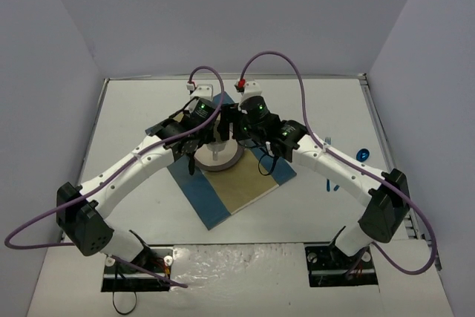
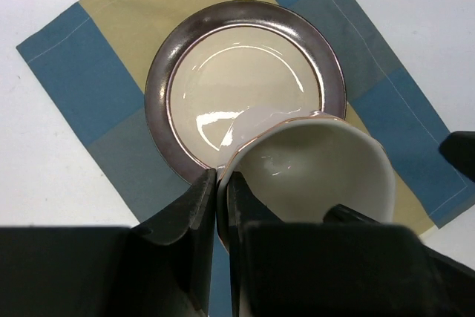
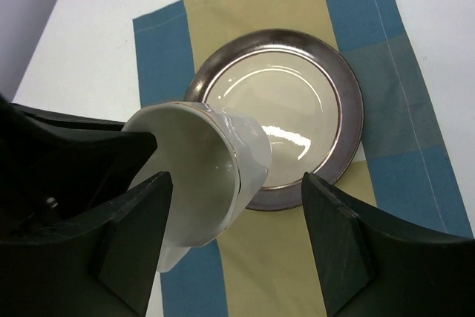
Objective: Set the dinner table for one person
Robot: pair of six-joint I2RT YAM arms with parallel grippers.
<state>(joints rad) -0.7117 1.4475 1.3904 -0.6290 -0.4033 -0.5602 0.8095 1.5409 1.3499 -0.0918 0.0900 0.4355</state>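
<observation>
A white cup (image 2: 319, 165) hangs tilted over a beige plate with a dark brown rim (image 2: 159, 87). The plate lies on a blue-and-tan mat (image 2: 96, 72) on the white dinner table (image 1: 141, 109). My left gripper (image 2: 220, 176) is shut on the cup's rim, one finger inside and one outside. My right gripper (image 3: 237, 180) is open and straddles the cup (image 3: 200, 176). Its left finger (image 3: 141, 220) is close beside the cup wall and its right finger (image 3: 334, 228) stands well apart over the mat (image 3: 274, 257). From above, both grippers meet over the plate (image 1: 230, 161).
A fork (image 1: 326, 141) and a blue-handled spoon (image 1: 362, 155) lie on the table to the right of the mat, beside the right arm. Grey walls close the table at the back and sides. The mat (image 1: 237, 191) lies at an angle.
</observation>
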